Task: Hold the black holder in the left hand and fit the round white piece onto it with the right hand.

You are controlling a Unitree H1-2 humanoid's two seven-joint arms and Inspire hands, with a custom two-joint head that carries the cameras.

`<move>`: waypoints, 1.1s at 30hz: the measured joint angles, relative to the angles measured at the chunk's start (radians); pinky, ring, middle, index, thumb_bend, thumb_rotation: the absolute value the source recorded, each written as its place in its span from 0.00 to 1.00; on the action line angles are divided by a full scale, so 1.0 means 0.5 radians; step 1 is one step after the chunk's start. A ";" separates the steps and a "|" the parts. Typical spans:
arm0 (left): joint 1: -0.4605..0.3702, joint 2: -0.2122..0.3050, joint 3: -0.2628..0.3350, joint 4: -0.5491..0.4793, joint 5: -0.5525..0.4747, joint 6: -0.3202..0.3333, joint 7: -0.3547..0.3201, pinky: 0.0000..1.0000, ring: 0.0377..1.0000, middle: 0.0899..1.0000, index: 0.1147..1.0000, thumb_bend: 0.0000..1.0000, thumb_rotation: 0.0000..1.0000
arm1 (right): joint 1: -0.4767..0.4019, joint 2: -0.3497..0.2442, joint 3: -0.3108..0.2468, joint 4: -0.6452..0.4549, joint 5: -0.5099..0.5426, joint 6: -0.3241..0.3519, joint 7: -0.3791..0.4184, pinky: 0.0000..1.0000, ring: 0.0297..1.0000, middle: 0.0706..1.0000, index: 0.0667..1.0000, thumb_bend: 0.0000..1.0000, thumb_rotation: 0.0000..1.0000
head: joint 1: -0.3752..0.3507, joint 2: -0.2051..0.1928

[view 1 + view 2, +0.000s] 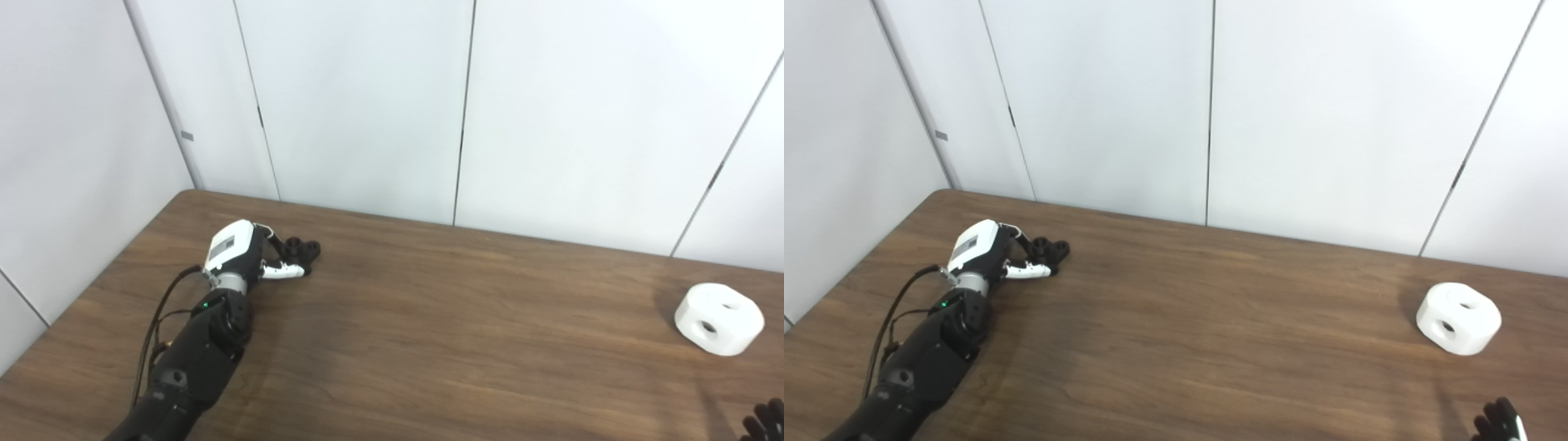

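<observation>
White wall panels stand behind a brown wooden table [429, 318]. At its far left, the left hand [236, 248] reaches across the wood with its fingers [283, 271] curled around the small black holder [302, 250], which rests on the surface. Only the dark fingertips of the right hand [1497, 421] show at the bottom right corner; whether it is spread or closed cannot be told. Near it, well apart from the holder, the round white piece [1458, 318] sits on the table.
</observation>
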State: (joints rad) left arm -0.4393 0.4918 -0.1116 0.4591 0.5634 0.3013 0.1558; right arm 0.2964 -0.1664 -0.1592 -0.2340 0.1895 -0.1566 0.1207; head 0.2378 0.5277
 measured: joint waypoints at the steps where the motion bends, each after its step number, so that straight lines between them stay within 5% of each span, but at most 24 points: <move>1: 0.000 0.000 -0.004 0.000 0.002 -0.002 0.004 0.80 0.89 0.80 0.42 0.52 0.05 | 0.000 0.000 0.000 0.000 0.000 0.000 0.000 1.00 0.98 0.99 1.00 0.47 1.00 | 0.000 0.000; 12: 0.030 -0.017 0.004 -0.061 -0.034 -0.060 -0.014 0.78 0.87 0.80 0.42 0.52 0.05 | 0.000 0.001 0.005 -0.001 -0.033 0.001 -0.003 1.00 0.99 0.99 1.00 0.52 1.00 | -0.043 0.012; 33: 0.347 -0.170 -0.137 -0.892 -0.077 -0.054 -0.471 0.74 0.88 0.83 0.42 0.51 0.06 | -0.003 0.033 0.032 -0.024 -0.206 0.053 -0.031 1.00 0.96 0.95 0.98 0.62 1.00 | -0.251 0.064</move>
State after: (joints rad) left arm -0.2659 0.4068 -0.1803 0.0131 0.5247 0.2744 -0.0797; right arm 0.2951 -0.1498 -0.1434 -0.2461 0.0864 -0.1299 0.1053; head 0.1120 0.5599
